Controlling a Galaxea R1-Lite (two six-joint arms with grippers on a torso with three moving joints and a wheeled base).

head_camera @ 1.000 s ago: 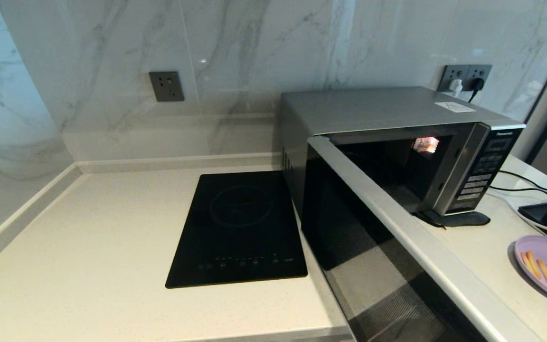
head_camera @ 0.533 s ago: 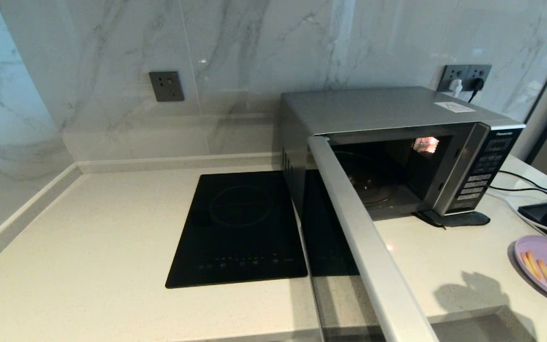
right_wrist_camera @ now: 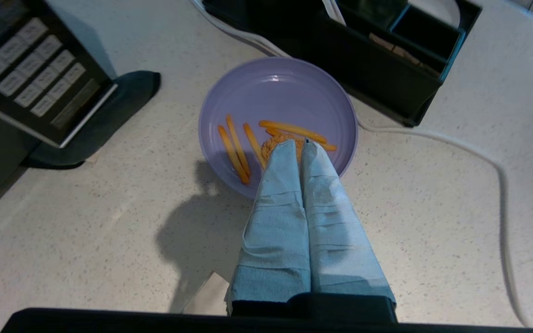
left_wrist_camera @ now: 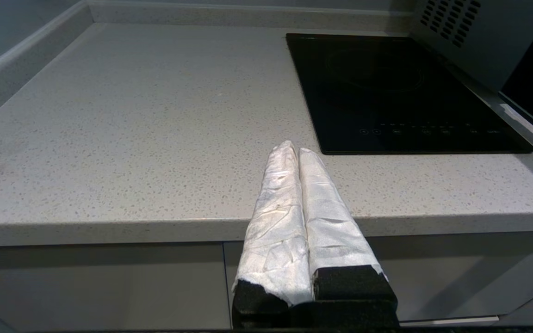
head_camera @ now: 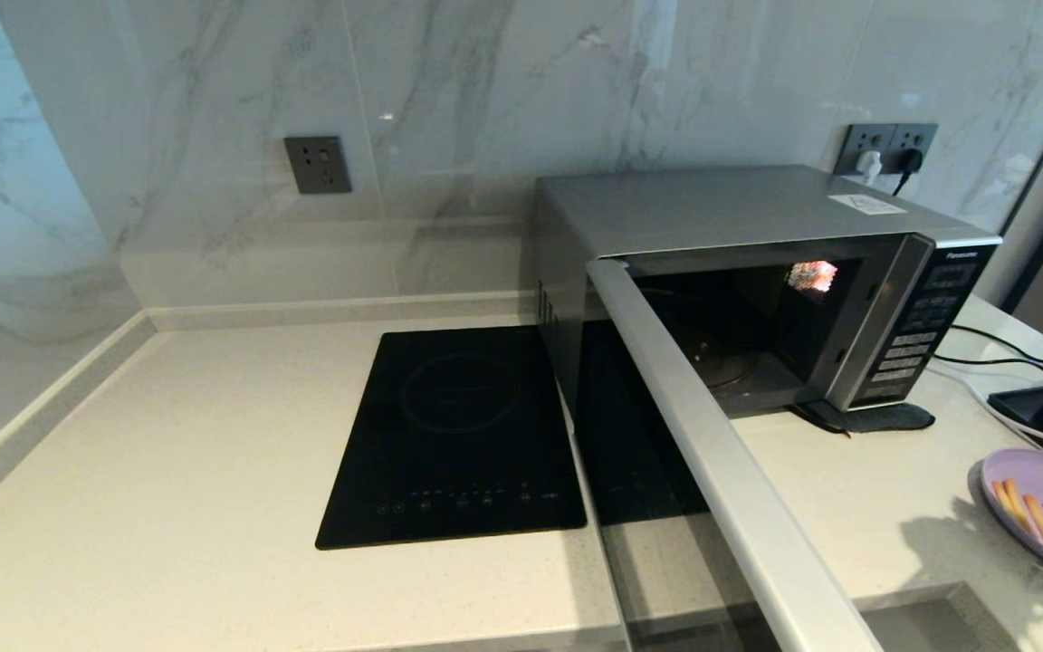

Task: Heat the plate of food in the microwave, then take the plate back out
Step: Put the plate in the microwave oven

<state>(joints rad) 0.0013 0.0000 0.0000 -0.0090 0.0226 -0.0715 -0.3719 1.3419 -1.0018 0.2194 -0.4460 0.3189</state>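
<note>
The silver microwave (head_camera: 757, 208) stands at the back right of the counter with its door (head_camera: 721, 471) swung open toward me, showing the dark cavity with nothing on its turntable. The lilac plate of food (head_camera: 1042, 503) sits on the counter at the far right, with fry sticks and a crumbed piece on it. In the right wrist view my right gripper (right_wrist_camera: 298, 144) hangs shut and empty above the near side of the plate (right_wrist_camera: 278, 95), beside the microwave's button panel (right_wrist_camera: 30, 78). My left gripper (left_wrist_camera: 294, 150) is shut and empty, parked at the counter's front edge, left of the hob.
A flat black induction hob (head_camera: 458, 435) lies left of the microwave. A black organiser tray (right_wrist_camera: 377, 60) and a white cable (right_wrist_camera: 479, 152) lie just beyond the plate. Wall sockets (head_camera: 888, 149) sit behind the microwave. The open door juts past the counter's front edge.
The microwave door swung wider open, then drifted back a little. The right arm's shadow on the counter slid right, toward the plate.
</note>
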